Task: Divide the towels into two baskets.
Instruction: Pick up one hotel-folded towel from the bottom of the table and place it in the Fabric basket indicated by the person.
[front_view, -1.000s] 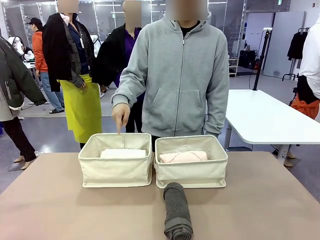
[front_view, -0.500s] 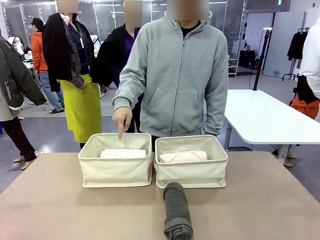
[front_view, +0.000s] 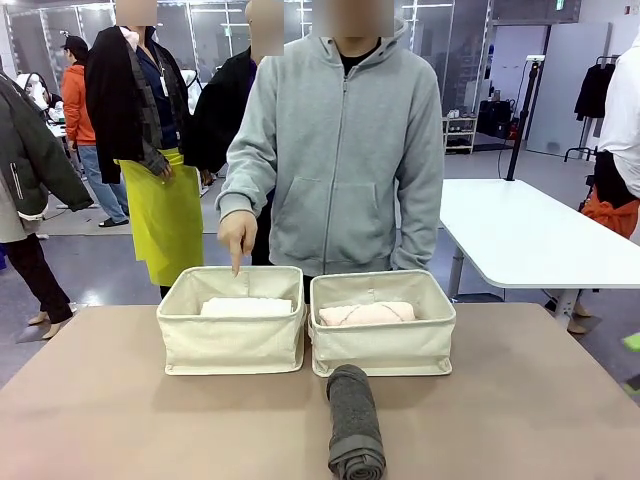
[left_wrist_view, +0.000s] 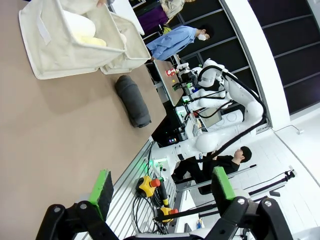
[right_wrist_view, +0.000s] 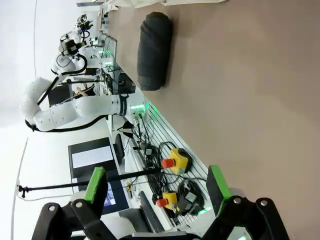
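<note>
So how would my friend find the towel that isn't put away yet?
Look at the brown table with two cream baskets side by side. Just in front of the right-hand basket lies a rolled dark grey towel, pointing toward the robot. It's the only dark one and the only one outside a basket.

A white table (front_view: 520, 235) stands behind the brown tabletop (front_view: 120, 420); yellow emergency-stop boxes (right_wrist_view: 176, 159) sit among cables.

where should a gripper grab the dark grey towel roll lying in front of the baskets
Grip the dark grey towel around its middle, coming straight down from above. It lies flat on the table, long axis running toward the right basket, so jaws set across the roll's width should close on its rounded sides.
</note>
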